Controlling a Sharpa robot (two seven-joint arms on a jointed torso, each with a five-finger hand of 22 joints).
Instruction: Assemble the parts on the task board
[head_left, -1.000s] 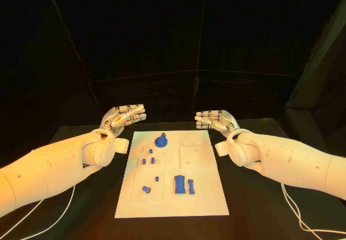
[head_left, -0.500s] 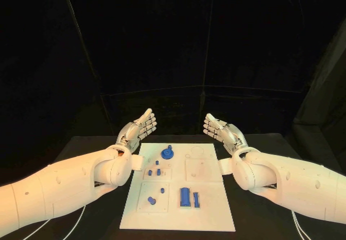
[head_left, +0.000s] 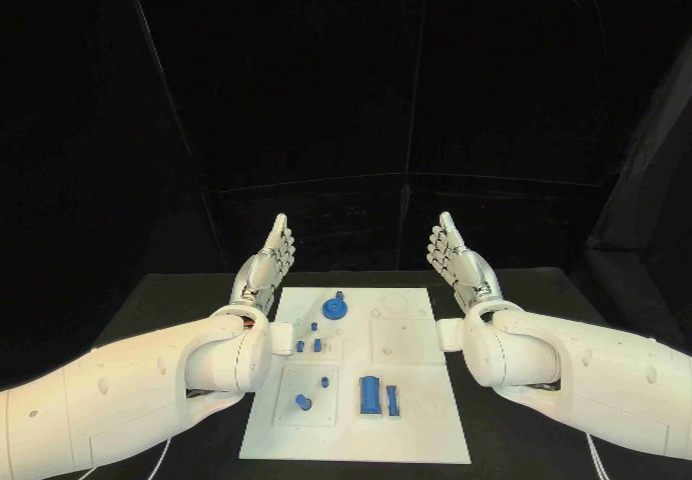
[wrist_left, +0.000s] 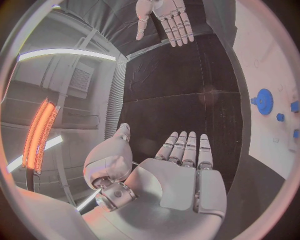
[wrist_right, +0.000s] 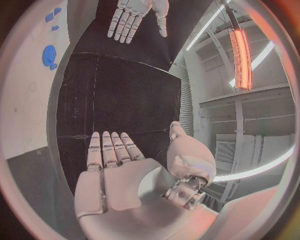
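Left hand (head_left: 265, 266) and right hand (head_left: 459, 262) flat, empty, flanking task board (head_left: 411, 420); nothing apparently between.

Two bulky, glossy white plastic arms end in rounded wrist housings. The silver metallic left hand (head_left: 264, 265) and matching right hand (head_left: 462, 264) have slim segmented fingers (wrist_left: 185, 148), smooth pale palms and a bulbous thumb base with a ringed metal joint.

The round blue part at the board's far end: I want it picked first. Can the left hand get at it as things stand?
Probably yes. The left hand is open, flat and empty beside the task board, and nothing covers the round blue part.
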